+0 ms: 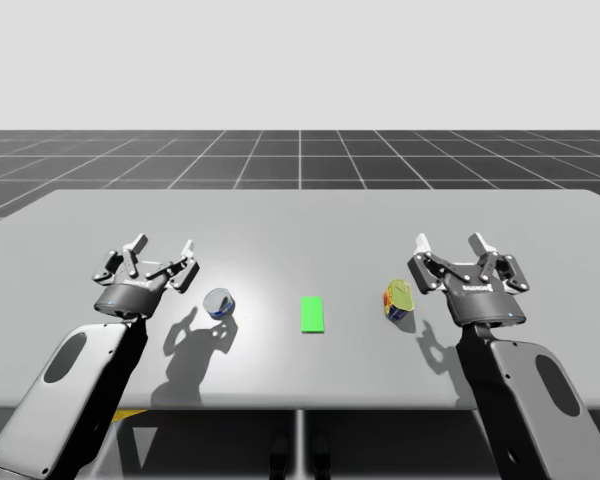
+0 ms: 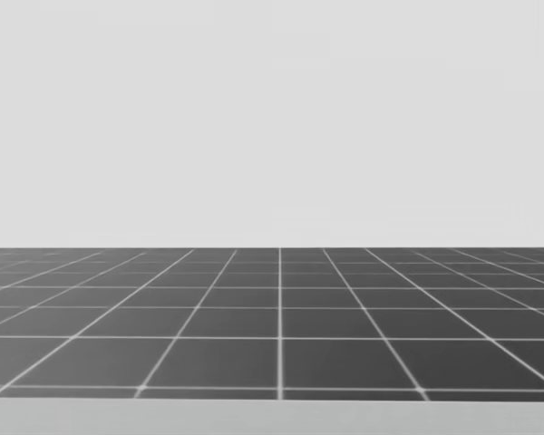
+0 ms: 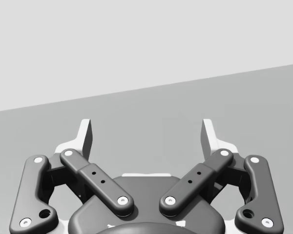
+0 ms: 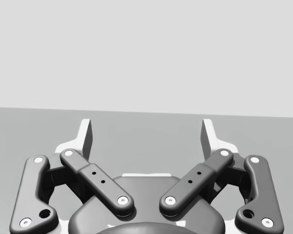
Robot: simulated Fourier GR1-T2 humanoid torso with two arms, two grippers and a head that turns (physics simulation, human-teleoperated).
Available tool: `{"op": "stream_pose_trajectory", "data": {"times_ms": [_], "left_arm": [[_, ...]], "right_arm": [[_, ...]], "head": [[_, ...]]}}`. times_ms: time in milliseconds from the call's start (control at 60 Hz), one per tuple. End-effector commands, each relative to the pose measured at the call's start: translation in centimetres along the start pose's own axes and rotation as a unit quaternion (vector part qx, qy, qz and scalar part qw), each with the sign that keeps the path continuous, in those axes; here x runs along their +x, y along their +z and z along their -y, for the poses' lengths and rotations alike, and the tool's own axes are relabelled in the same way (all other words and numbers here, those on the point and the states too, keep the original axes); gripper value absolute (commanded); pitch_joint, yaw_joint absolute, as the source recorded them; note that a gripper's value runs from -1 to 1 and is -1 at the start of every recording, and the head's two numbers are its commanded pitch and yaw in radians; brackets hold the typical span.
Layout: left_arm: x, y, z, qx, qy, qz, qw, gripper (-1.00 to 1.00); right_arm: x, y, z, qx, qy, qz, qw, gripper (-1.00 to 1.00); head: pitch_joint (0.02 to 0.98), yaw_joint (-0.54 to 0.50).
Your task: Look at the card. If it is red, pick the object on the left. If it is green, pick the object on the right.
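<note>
From the high view, a green card (image 1: 312,314) lies flat near the middle of the grey table (image 1: 300,215). A small blue can (image 1: 219,303) sits to the left of the card. A yellow and red can (image 1: 398,299) sits to the right of it, about as far off. My left gripper (image 1: 162,250) hangs further left of the card, just beyond the blue can and not touching it. My right gripper (image 1: 450,245) hangs further right of the card, just past the yellow and red can and clear of it. Each gripper's 2 fingers are spread wide, with nothing held.

The head view takes in a dark gridded floor (image 2: 279,322) and a thin strip of the table.

In the left wrist view, the left gripper's fingers stand wide apart over bare table, gripping nothing.

The right wrist view has the right gripper's fingers equally wide apart, also with nothing between them.
</note>
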Motion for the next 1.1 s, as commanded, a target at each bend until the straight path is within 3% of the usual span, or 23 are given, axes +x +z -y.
{"op": "stream_pose_trajectory", "data": {"times_ms": [17, 233, 850, 1100], "left_arm": [[0.0, -0.01, -0.01, 0.0, -0.001, 0.0, 1.0, -1.0], [0.01, 0.0, -0.05, 0.0, 0.0, 0.0, 1.0, -1.0], [0.36, -0.02, -0.4, 0.0, 0.0, 0.01, 0.9999, -1.0], [0.56, -0.01, -0.3, -0.002, 0.0, 0.013, 0.9999, -1.0]], "right_arm": [[-0.1, 0.1, -0.02, -0.012, 0.006, -0.005, 0.9999, -1.0], [-0.21, -0.06, -0.1, 0.007, 0.003, -0.013, 0.9999, -1.0], [-0.67, -0.45, -0.23, -0.004, 0.014, -0.007, 0.9999, -1.0], [-0.59, -0.51, -0.09, -0.007, 0.013, -0.007, 0.9999, -1.0]], "head": [[0.077, 0.02], [0.158, 0.02], [0.746, -0.01], [0.913, -0.05]]}}
